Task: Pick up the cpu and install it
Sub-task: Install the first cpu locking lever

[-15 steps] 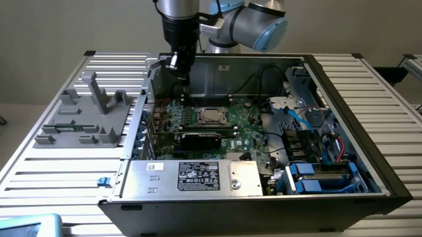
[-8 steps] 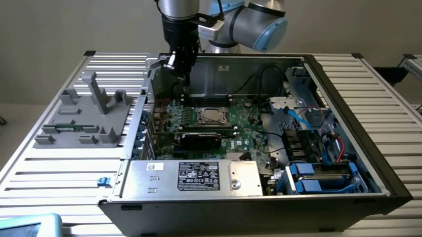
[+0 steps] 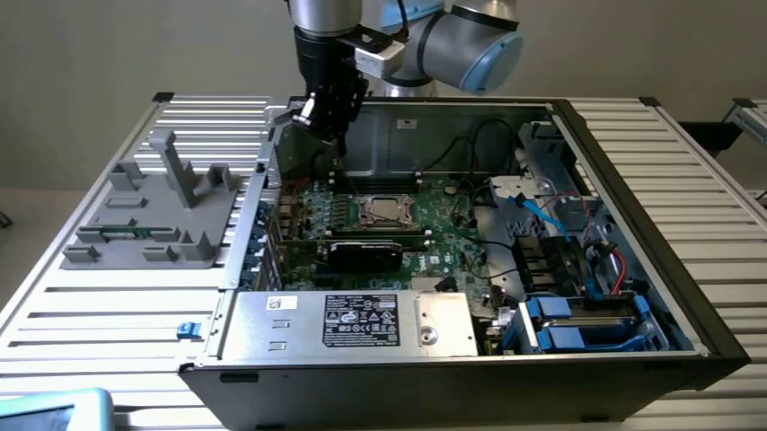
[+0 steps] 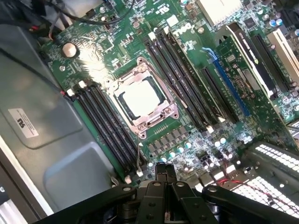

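Kept my black two-finger hand [image 3: 339,144] pinched fully closed, nothing visible between tips. Hovered it over green motherboard [image 4: 96,58] inside open computer case [image 3: 623,224]. Small flat square silvery-beige cpu [image 4: 140,98] lay below hand, slightly toward exterior view's right. It sat flat inside metal socket frame [image 4: 156,122], apart from tips. Chip square, so I judged no long axis to favour.

Computer case [image 3: 653,260] on the table [image 3: 108,314] | tray [image 3: 156,215] on the table just beside the case, at the exterior view's left | motherboard [image 3: 450,242] inside the case | cpu [image 3: 383,210] in the socket [image 4: 156,123] mid-board, memory slots [image 4: 107,123] either side | power supply [image 3: 348,319] along the case's near edge | gripper [image 3: 339,148] above the board, apart from the cpu
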Robot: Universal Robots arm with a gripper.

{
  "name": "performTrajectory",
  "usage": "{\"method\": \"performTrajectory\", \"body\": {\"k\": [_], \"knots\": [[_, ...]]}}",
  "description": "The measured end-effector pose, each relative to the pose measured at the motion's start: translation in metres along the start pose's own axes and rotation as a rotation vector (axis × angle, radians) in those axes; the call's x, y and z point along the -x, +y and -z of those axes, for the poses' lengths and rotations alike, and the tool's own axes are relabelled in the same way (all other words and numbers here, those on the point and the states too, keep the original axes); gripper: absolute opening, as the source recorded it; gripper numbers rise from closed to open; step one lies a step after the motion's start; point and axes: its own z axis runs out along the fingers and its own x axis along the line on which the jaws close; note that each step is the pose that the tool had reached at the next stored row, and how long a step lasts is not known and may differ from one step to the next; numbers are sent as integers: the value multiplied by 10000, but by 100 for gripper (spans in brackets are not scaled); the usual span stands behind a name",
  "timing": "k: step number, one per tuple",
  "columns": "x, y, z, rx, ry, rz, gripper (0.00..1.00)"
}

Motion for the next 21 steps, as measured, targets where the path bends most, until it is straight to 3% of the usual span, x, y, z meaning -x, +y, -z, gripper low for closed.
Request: {"method": "performTrajectory", "body": {"k": [8, 21], "knots": [[0, 0, -18, 32, 17, -1233, 11], [2, 0, -45, 12, 3, -2962, 11]]}}
